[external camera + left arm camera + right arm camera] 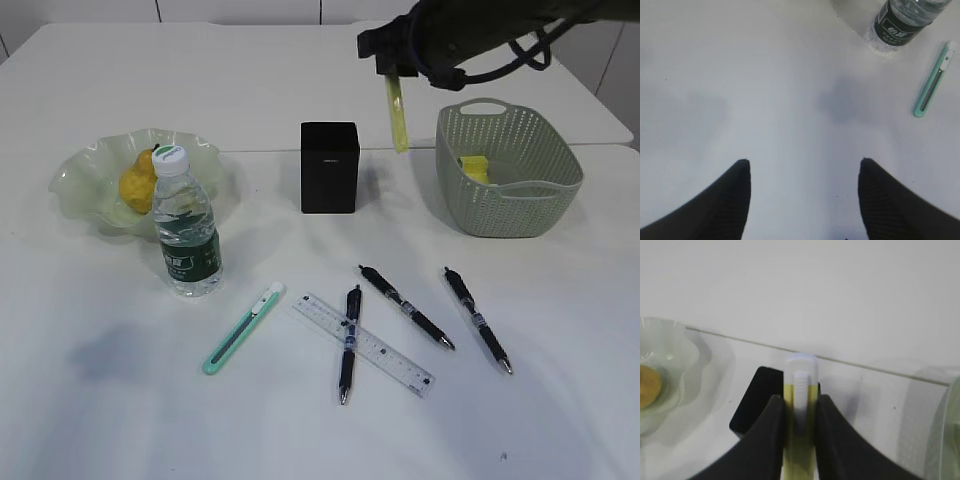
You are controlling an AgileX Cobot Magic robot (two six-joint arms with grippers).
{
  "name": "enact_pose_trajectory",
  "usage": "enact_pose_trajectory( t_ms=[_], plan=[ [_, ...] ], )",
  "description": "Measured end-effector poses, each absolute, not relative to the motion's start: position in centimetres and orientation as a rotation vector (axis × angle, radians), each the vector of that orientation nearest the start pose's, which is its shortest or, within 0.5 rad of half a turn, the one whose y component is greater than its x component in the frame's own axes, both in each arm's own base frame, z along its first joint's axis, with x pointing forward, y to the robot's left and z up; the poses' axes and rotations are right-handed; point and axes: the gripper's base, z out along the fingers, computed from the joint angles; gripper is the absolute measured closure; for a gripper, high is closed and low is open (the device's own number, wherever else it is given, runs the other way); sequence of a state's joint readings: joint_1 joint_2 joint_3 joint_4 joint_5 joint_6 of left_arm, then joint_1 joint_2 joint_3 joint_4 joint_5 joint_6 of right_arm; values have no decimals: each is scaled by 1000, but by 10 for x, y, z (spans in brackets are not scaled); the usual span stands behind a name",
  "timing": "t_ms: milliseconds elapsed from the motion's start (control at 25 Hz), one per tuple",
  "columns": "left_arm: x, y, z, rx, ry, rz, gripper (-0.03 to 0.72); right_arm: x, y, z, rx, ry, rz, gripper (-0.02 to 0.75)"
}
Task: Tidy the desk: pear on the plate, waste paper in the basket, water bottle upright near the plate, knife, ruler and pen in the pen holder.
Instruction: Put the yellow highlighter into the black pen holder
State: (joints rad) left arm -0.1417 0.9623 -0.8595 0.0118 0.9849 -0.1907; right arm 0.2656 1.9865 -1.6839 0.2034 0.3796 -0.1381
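Hanging from the right gripper (396,82), clamped between its jaws, a yellow-green utility knife (398,115) points straight down, long axis vertical, above the gap between the pen holder (330,167) and the basket (507,170). The holder's open top lies just left of and below the knife tip, so the coming move is, I judge, a short shift left and then a descent. The left gripper (802,172) hovers with jaws apart and nothing between them over bare desk (120,400), near the upright water bottle (187,225).

The plate (80,180) holds the pear (139,181); the basket holds the waste paper (475,168). A teal utility knife (243,328), the ruler (365,344) and three pens (348,342) lie loose on the near desk.
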Motion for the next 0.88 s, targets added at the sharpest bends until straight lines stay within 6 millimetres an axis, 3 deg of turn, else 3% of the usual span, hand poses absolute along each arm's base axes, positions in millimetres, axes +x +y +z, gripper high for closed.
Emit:
enact_pose_trajectory(
  t_ms=[520, 880],
  plan=[
    [169, -23, 318, -58, 2574, -110, 214, 516, 158, 256, -197, 1877, 283, 618],
    [167, -23, 317, -59, 2600, -105, 214, 528, 164, 232, -191, 1885, 286, 615]
  ],
)
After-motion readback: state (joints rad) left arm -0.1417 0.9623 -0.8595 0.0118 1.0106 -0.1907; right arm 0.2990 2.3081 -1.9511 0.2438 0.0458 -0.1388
